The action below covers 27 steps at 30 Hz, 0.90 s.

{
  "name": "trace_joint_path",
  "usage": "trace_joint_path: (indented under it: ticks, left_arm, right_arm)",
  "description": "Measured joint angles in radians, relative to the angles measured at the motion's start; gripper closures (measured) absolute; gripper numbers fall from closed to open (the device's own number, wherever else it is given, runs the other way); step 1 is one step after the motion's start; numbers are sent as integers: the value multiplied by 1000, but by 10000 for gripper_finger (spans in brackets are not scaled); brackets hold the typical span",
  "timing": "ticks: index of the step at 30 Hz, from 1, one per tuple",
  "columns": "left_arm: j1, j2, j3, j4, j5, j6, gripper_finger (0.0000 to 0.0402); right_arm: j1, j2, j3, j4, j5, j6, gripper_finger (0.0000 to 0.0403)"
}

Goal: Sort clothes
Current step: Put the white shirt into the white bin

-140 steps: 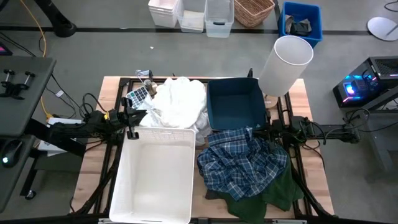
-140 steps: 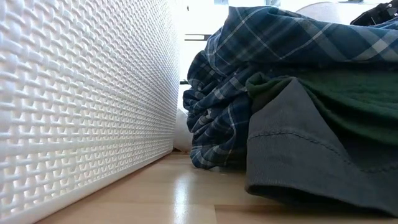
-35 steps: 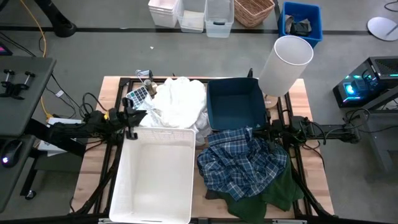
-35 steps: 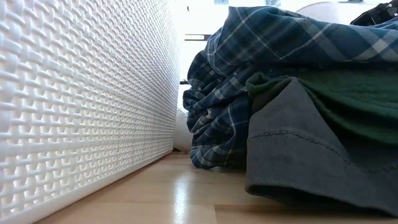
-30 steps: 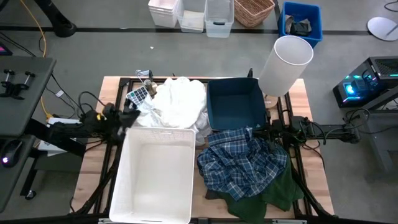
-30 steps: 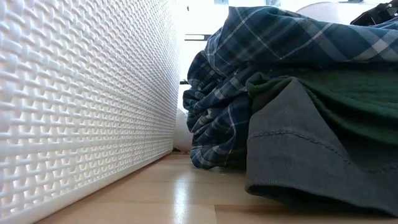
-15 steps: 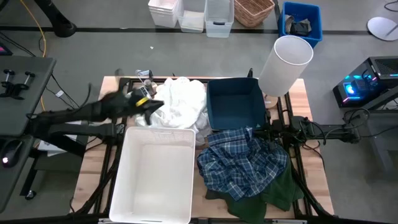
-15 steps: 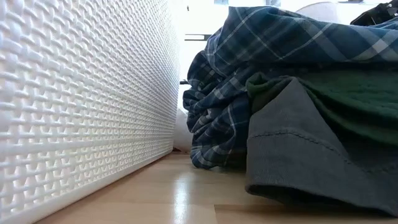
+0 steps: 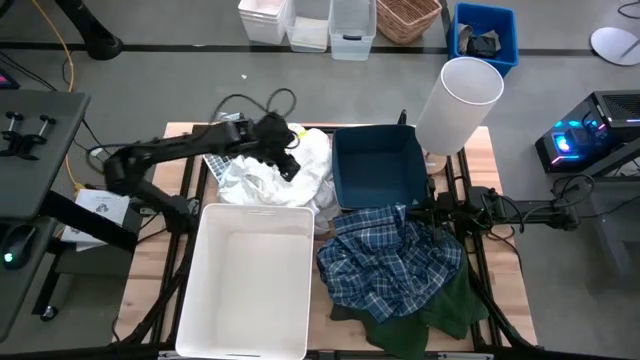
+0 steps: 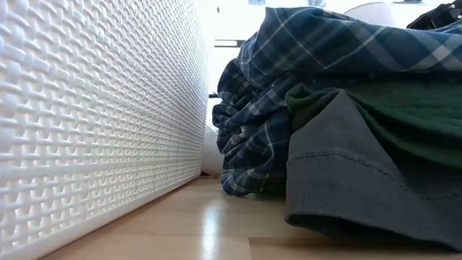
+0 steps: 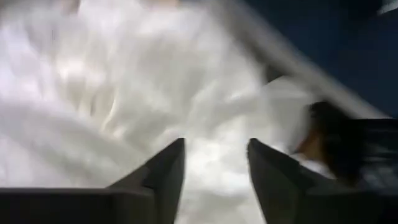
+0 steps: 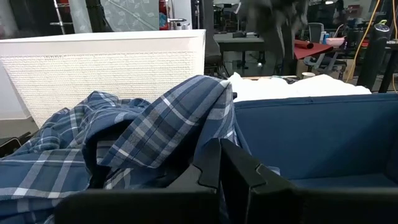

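Note:
A pile of white clothes point(image 9: 290, 165) lies at the table's far middle, next to the dark blue bin point(image 9: 378, 165). My left gripper point(image 9: 287, 160) hovers over that pile, open, with white cloth point(image 11: 124, 93) under its fingers. A blue-and-white plaid shirt point(image 9: 390, 260) is heaped at the near right on a dark green garment point(image 9: 445, 305) and a dark grey one point(image 10: 346, 173). My right gripper point(image 12: 219, 148) is shut and rests at the plaid shirt's far edge point(image 9: 425, 212), holding nothing. The white bin point(image 9: 250, 285) stands at the near left. My left gripper comes at the white pile from above with its fingers point(image 11: 165, 168) apart over the cloth. The view is blurred, and I cannot tell whether the fingertips touch the cloth.
A tall white cylinder point(image 9: 460, 100) stands at the table's far right corner. Loose cable point(image 9: 255, 100) loops off the far edge behind the left arm. Storage boxes and a basket point(image 9: 405, 18) stand on the floor beyond the table.
My left arm has left its resting place at the table's left side, risen, and swung toward the far right until its gripper is over the white pile. The clothes and my right arm have kept still.

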State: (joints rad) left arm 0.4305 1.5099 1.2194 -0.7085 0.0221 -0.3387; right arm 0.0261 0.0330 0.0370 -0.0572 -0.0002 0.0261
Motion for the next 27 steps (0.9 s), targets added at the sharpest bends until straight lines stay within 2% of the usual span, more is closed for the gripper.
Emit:
trace_joint_path:
  ticks: [4,8,12,20,22,24,26,27]
  left_arm:
    - [21,100,21,-38,-2,-92,157]
    - [19,162,44,-34,-40,-111,114]
    - [18,227,44,-73,-132,-146,104]
    - [11,385,47,-94,-143,-234,103]
    - [12,419,49,-94,-122,-229,109]
    - [8,440,50,-96,-111,-205,135]
    - [1,442,50,-97,-104,-184,192]
    - [-1,433,49,-99,-95,-175,237]
  right_arm:
    - [0,0,0,0,0,0,402]
    - [0,0,0,0,0,0,402]
    - [0,0,0,0,0,0,402]
    - [0,0,0,0,0,0,402]
    - [0,0,0,0,0,0,402]
    - [0,0,0,0,0,0,402]
    - [0,0,0,0,0,0,402]
    - [0,0,0,0,0,0,402]
